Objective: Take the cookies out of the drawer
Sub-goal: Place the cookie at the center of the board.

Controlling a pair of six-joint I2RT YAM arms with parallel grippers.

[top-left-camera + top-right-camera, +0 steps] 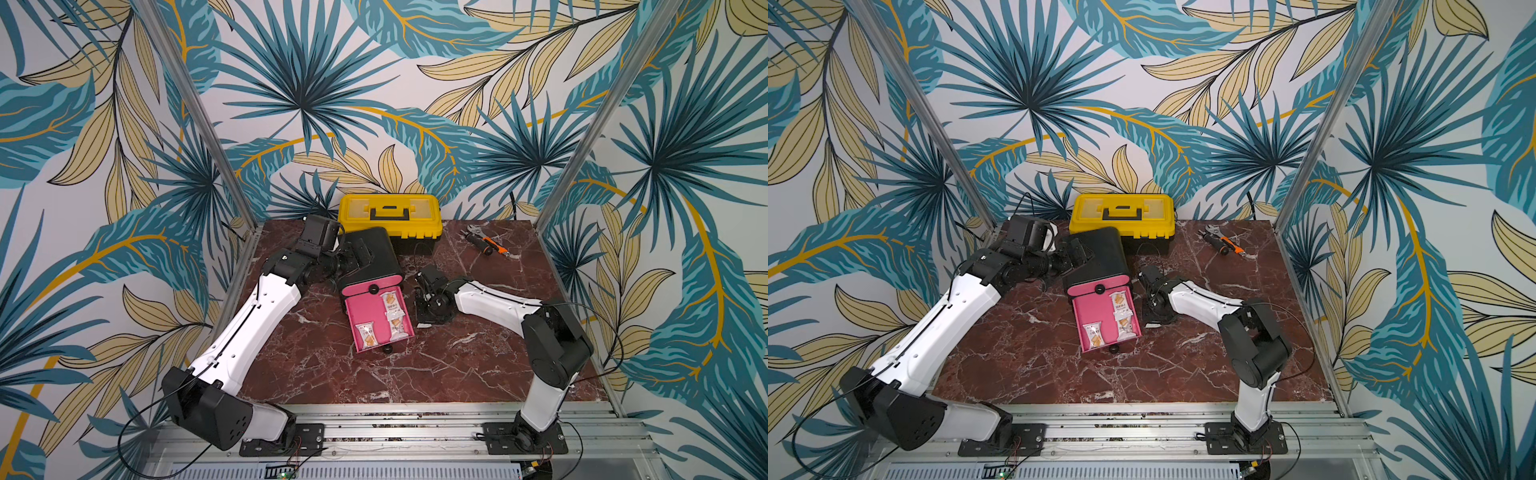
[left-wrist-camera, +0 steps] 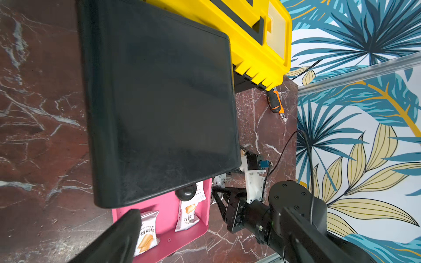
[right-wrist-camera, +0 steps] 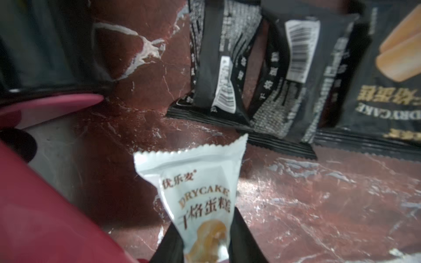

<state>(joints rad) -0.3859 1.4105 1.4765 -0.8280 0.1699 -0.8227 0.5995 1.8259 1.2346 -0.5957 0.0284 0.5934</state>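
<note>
The pink plastic drawer [image 1: 362, 308] stood pulled out of its black rounded cabinet [image 1: 374, 253] on the red-brown marble tabletop [image 1: 332, 374]. Three white cookie packets lay inside the drawer in both top views: two in a row along the wall on the right arm's side [image 1: 389, 300] [image 1: 397, 324], and one near the front corner on the left arm's side [image 1: 1093, 334].

Just outside the drawer, on the right arm's side, the right gripper [image 3: 205, 218] pointed down at the marble. Its jaws were pinched narrowly on the lower end of a fourth white wrapped cookie packet [image 3: 193, 182]; whether that packet touched the marble could not be told. Beyond it, three black cookie packets [image 3: 291, 79] lay flat on the tabletop, outside the drawer.

The left gripper [image 1: 355, 255] sat against the cabinet behind the drawer. Two dark fingers [image 2: 118, 236] showed in the left wrist view, so its jaws stood wide apart.

Behind the drawer and cabinet sat a yellow plastic toolbox with a black handle [image 1: 390, 216], and well apart from the drawer lay orange-and-black hand tools [image 1: 486, 243].
</note>
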